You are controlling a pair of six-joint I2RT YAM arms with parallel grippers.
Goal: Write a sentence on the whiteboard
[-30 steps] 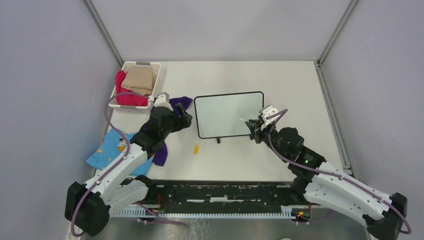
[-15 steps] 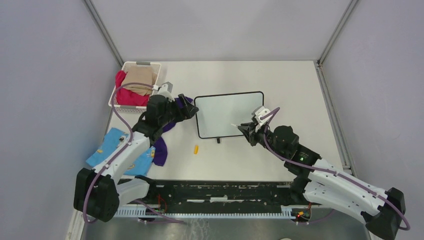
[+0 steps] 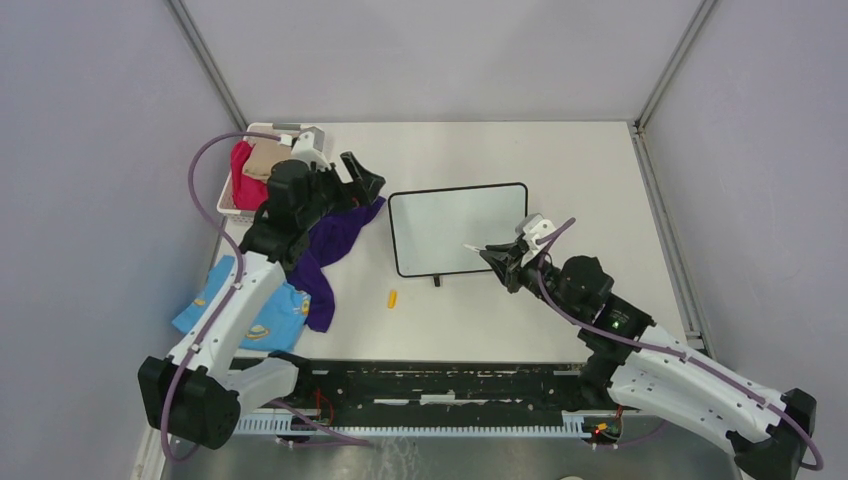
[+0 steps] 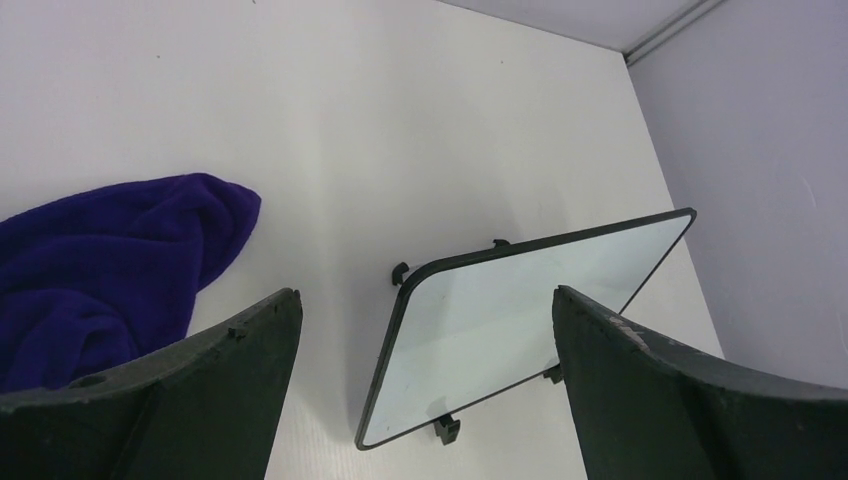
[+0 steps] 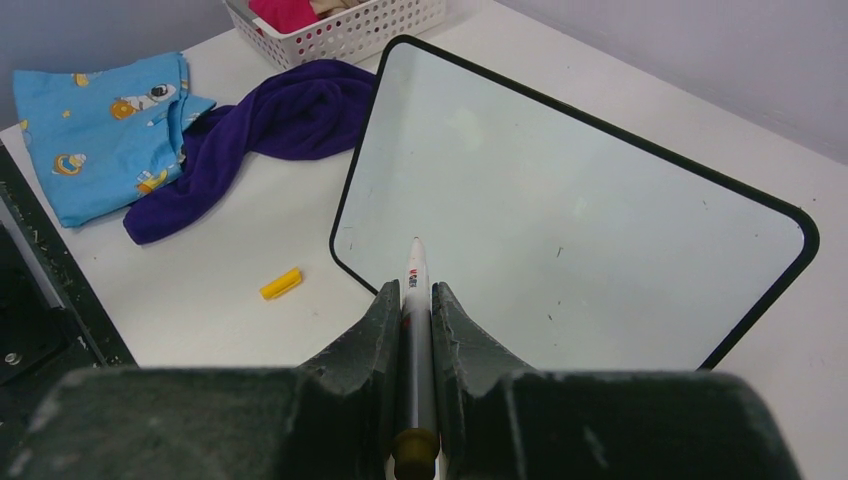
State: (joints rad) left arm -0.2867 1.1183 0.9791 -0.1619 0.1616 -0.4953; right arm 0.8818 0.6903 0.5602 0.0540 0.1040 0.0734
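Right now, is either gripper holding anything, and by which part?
The right gripper clamps a slim white marker pen along its barrel, with the writing end sticking out in front. The left gripper is open and holds nothing.

Bright, even light, faint shadows, sharp focus.

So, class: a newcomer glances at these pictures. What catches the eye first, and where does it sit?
The blank whiteboard sits mid-table, and the right gripper holds a white pen with its tip at the board's near edge. Left of the board sprawls a purple cloth, and the left gripper hangs open beside its far end.
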